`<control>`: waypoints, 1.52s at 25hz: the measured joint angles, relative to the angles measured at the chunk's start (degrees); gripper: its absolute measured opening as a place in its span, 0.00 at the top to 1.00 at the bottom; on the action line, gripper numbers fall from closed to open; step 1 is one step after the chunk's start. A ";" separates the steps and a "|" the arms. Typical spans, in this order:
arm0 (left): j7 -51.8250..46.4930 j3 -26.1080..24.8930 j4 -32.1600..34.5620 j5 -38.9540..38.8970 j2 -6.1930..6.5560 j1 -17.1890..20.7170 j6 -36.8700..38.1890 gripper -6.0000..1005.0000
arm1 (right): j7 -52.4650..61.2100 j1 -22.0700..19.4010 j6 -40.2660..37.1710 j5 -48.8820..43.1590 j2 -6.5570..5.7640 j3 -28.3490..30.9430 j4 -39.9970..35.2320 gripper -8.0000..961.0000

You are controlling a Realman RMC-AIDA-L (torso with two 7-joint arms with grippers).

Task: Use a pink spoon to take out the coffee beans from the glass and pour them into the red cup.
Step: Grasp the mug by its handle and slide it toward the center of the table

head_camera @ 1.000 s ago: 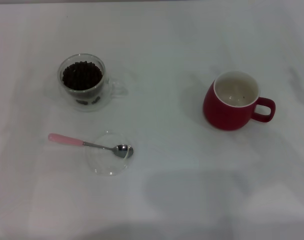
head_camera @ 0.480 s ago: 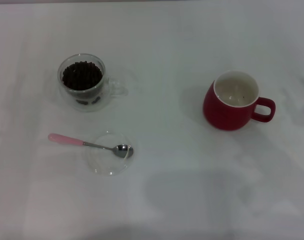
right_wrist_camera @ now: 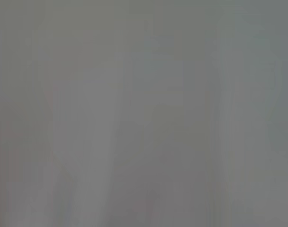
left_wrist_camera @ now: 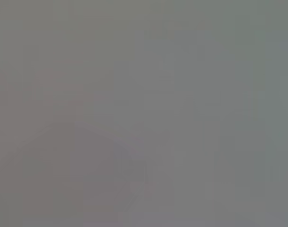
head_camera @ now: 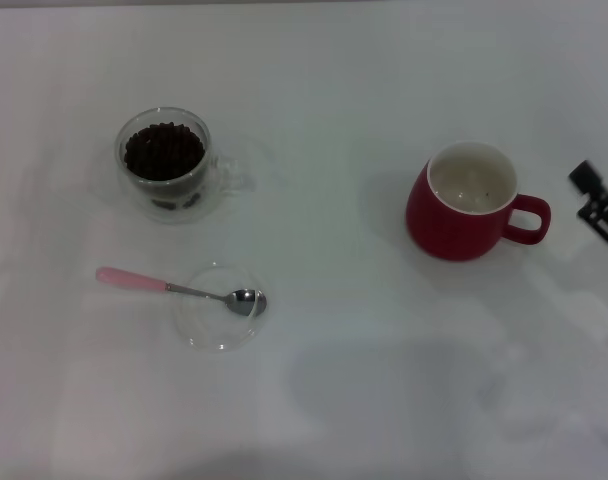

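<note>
One gripper shows, the right gripper (head_camera: pixel 596 205), poking in at the table's right edge beside the red cup (head_camera: pixel 464 205); whether it's open, I can't tell. Far left, coffee beans (head_camera: pixel 164 150) fill the glass (head_camera: pixel 166 165). Pink spoon (head_camera: pixel 179 289) rests across a clear dish (head_camera: pixel 218 308).

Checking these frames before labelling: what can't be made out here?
- Right gripper: head view, cut off by the right edge; whether open or shut is unclear.
- Left gripper: in no view.
- Both wrist views: only featureless grey.
- Specks inside the red cup: too small to identify.
</note>
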 joint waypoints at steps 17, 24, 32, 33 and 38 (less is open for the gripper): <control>-0.13 0.16 -0.86 0.29 -0.03 0.05 0.19 0.32 | 0.59 0.63 14.21 -4.23 0.56 -0.36 0.80 0.12; -0.14 0.18 -1.24 0.38 -0.03 0.54 0.21 0.32 | 0.86 1.87 18.52 -4.20 0.60 -0.38 0.38 0.12; -0.14 0.17 -1.32 0.41 -0.03 0.90 0.71 0.32 | 0.94 2.45 21.89 -3.48 0.60 0.11 -0.30 0.15; -0.14 0.16 -1.34 0.41 -0.03 0.92 0.71 0.32 | 0.94 2.46 22.28 -3.31 0.60 0.57 -0.48 0.15; -0.14 0.16 -1.46 0.41 -0.03 0.96 0.72 0.32 | 0.98 2.86 24.59 -3.21 0.60 1.61 -1.07 0.18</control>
